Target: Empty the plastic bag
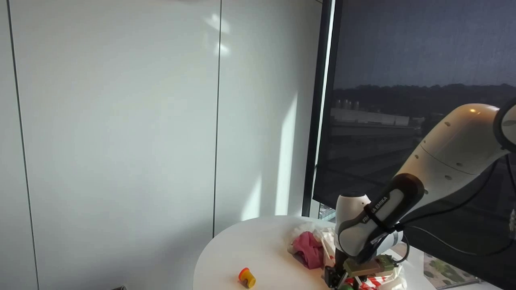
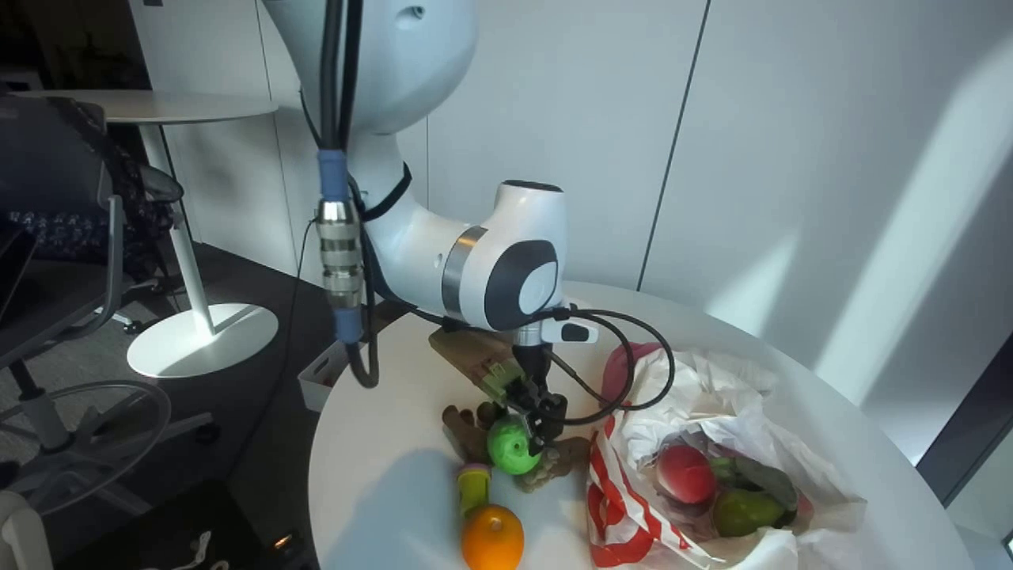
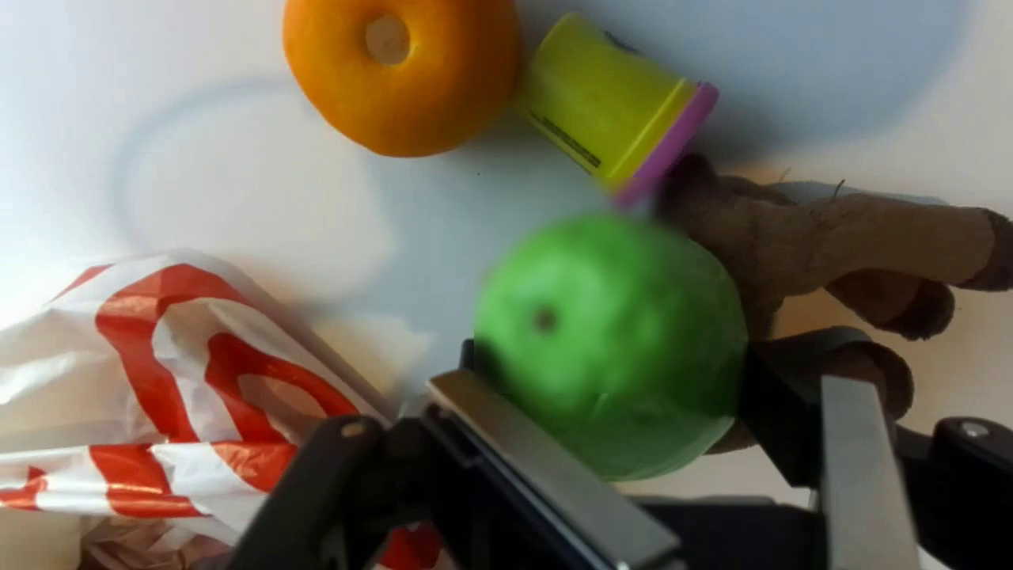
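The plastic bag (image 2: 696, 388) lies open on the table (image 2: 380, 443), just to the right of the gripper (image 3: 616, 376) in an exterior view and to the left in the wrist view, near the jaw on that side; whether film touches that jaw cannot be told. The jaws are clamped on a green apple (image 3: 609, 332), one to each side, over or against a brown plush toy (image 3: 831, 237) and just beside a yellow tub (image 3: 593, 103). The apple is thus outside the bag, while a red fruit (image 2: 685, 473) and a green fruit (image 2: 740, 513) sit within the open mouth, so the emptying seems only part done. The bag is slumped and shapeless, giving no clear long axis to line up on. Letting the apple go on the side away from the bag looks sensible, though it could roll if it settles against the plush. The move after that probably turns on going sideways to the bag and then down into its mouth without pinching film.
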Robot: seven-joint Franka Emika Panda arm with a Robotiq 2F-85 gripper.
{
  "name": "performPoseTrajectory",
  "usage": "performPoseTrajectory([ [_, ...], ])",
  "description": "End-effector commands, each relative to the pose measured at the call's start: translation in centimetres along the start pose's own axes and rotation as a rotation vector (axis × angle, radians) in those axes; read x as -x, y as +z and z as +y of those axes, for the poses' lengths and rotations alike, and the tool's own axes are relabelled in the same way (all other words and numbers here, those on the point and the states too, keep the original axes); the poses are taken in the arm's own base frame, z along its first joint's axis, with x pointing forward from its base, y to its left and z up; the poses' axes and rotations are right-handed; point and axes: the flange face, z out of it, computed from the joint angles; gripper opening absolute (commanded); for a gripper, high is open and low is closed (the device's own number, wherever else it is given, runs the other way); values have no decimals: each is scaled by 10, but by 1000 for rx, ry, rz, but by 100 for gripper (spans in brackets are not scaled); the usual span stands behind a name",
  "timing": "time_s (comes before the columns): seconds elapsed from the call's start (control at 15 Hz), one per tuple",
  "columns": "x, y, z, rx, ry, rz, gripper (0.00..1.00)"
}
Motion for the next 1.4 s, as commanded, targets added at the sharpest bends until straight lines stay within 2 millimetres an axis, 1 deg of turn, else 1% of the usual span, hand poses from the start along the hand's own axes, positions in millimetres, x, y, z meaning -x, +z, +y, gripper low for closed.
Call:
performPoseTrajectory([
  [0.0,-28,-14,-17,44,-8,90,53],
  [0.2,-46,-17,-22,75,5,137,53],
  [0.4,-62,-12,-25,104,22,189,53],
  [0.53,-69,-8,-28,127,23,207,53],
  [0.8,-78,21,-38,149,31,179,53],
  [1.0,-84,34,-47,159,19,175,53],
  [1.07,-85,34,-48,172,21,181,89],
  [1.13,-86,30,-49,175,24,193,95],
  [1.2,-85,19,-48,182,33,214,100],
  [1.27,-84,11,-47,193,50,216,100],
  [1.33,-83,-2,-42,191,91,239,100],
])
